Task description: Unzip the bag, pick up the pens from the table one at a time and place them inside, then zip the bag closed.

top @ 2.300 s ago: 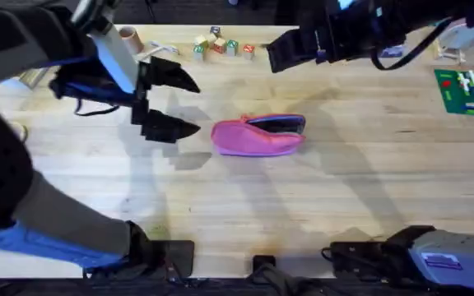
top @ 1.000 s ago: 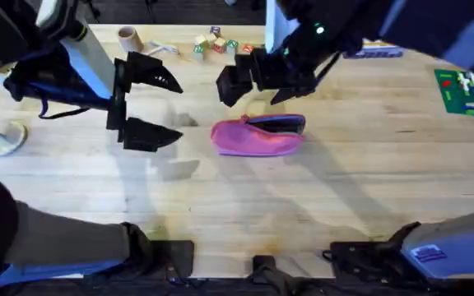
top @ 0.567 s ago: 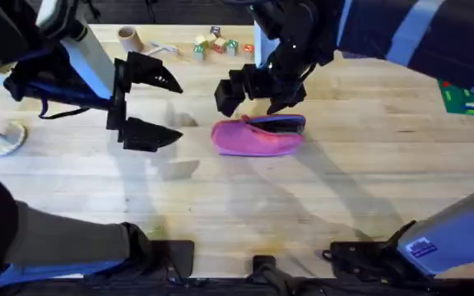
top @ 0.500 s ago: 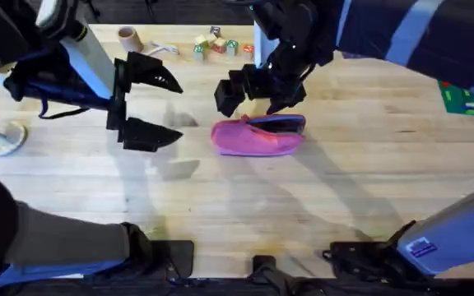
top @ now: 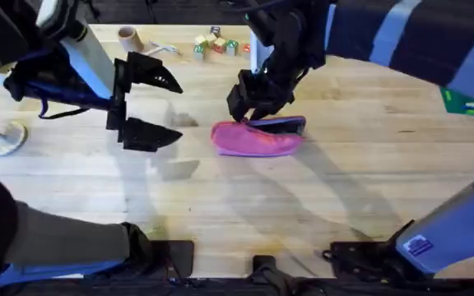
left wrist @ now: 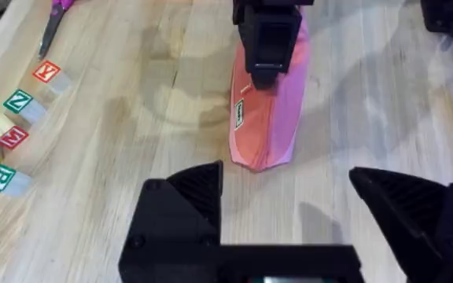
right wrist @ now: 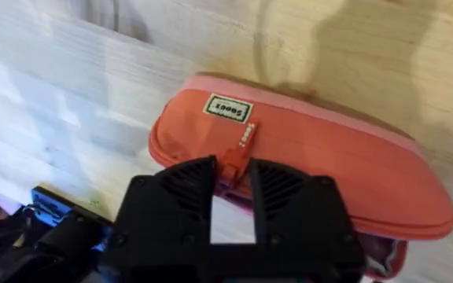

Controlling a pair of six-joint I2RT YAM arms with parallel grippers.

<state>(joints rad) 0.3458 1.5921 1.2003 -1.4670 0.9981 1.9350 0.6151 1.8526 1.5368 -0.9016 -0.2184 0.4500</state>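
Bag (top: 255, 139) partly unzipped, right gripper (right wrist: 231, 182) at zipper

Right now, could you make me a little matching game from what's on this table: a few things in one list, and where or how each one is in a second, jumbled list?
Things:
1. bag
2. right gripper
3. left gripper
4. lettered blocks

Place or state:
a. open, hanging above bare wood to the left of the pink pouch
b. lying flat near the table's middle
c. clustered at the table's far edge
d. down at the pouch's left end, by the zipper pull

Pairs: 1-b, 2-d, 3-a, 4-c
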